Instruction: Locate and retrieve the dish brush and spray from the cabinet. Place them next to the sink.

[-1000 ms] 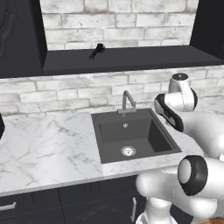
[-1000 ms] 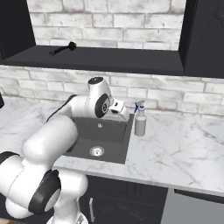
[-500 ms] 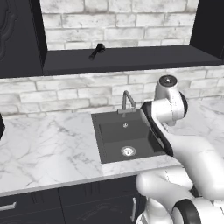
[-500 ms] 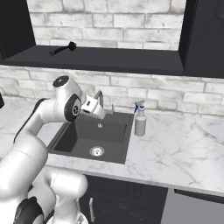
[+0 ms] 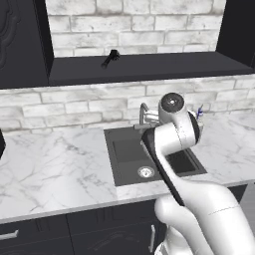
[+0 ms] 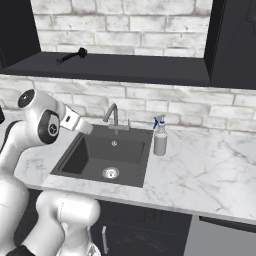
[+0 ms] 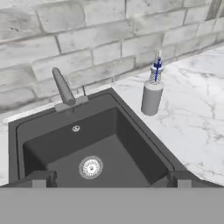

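I have the spray (image 6: 160,138) standing upright on the white marble counter (image 6: 210,170) just beside the right rim of the sink (image 6: 107,155), so I judge that half of the job done; what remains is the dish brush (image 6: 72,55), which lies on the shelf board of the cabinet (image 6: 120,67), toward its left end and close to the brick wall (image 6: 125,20). My gripper (image 7: 109,179) hangs over the left part of the basin with its fingers spread wide and nothing between them, looking down at the drain (image 7: 91,167) and faucet (image 7: 63,87). To do the next step well, I want to lift the hand clear of the faucet first, then swing it up and left toward the shelf, not cut straight across. The brush handle is thin and lies at a slant, so I should roll the wrist until the fingers straddle the handle crosswise, come in low under the upper edge of the cabinet opening, and close near the chunkier head, where it is less likely to pivot.
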